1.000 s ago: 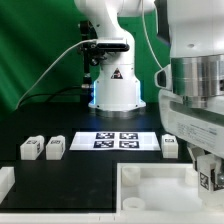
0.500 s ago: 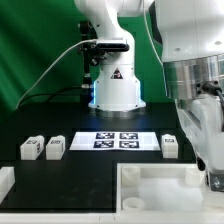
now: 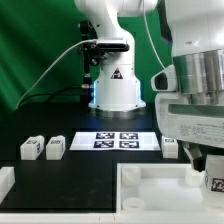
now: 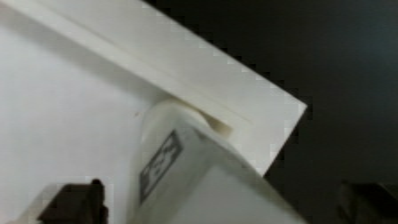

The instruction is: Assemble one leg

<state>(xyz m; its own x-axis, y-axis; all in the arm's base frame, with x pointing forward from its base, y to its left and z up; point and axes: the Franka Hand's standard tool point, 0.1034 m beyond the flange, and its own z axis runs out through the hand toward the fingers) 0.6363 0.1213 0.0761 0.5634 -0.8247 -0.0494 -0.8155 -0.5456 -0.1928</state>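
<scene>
My gripper [image 3: 212, 180] is open around one leg [image 3: 216, 184], a small white post with a black-and-white tag. The leg is at the right end of the large white tray-like piece [image 3: 150, 186]. In the wrist view the leg [image 4: 231, 185] is between my dark fingers [image 4: 71, 202], with a gap on each side. Its far end is at a raised corner of the tray-like piece [image 4: 214, 85]; I cannot tell whether they touch. Three more legs lie on the black table: two [image 3: 30, 148] [image 3: 55, 148] at the exterior view's left and one [image 3: 170, 146] at the right.
The marker board [image 3: 115, 140] lies flat behind the tray-like piece, in front of the arm's base [image 3: 115, 90]. A white block [image 3: 5, 182] sits at the table's front left corner. A green wall stands behind.
My gripper has turned at the wrist and shifted slightly toward the exterior view's right and up, open around the leg. The other legs have not moved.
</scene>
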